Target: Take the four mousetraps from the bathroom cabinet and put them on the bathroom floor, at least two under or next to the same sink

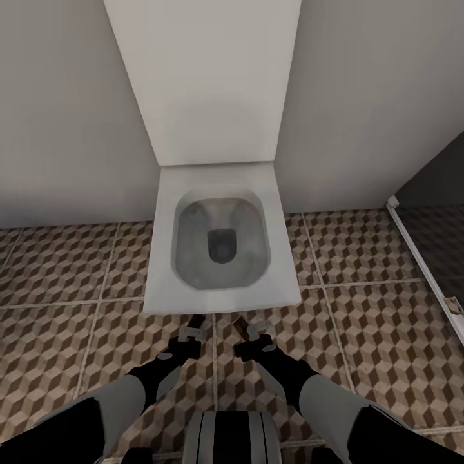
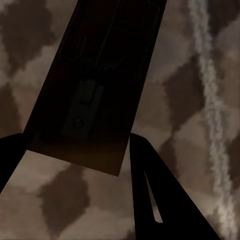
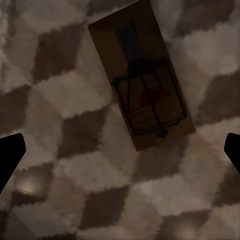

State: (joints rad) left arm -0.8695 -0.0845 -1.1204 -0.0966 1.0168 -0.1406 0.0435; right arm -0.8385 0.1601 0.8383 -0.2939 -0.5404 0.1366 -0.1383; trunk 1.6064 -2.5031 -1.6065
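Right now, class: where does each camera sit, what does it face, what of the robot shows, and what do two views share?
Head view: on the head, facing forward and down at the toilet and floor; both arms, left fingers, right fingers and trunk show.
Left wrist view: by the left fingers, facing the floor; they flank a shadowed mousetrap, seemingly gripped.
Right wrist view: by the right fingers, facing a second mousetrap lying on the floor; fingers spread wide.
Shared: both wrist views show patterned floor.
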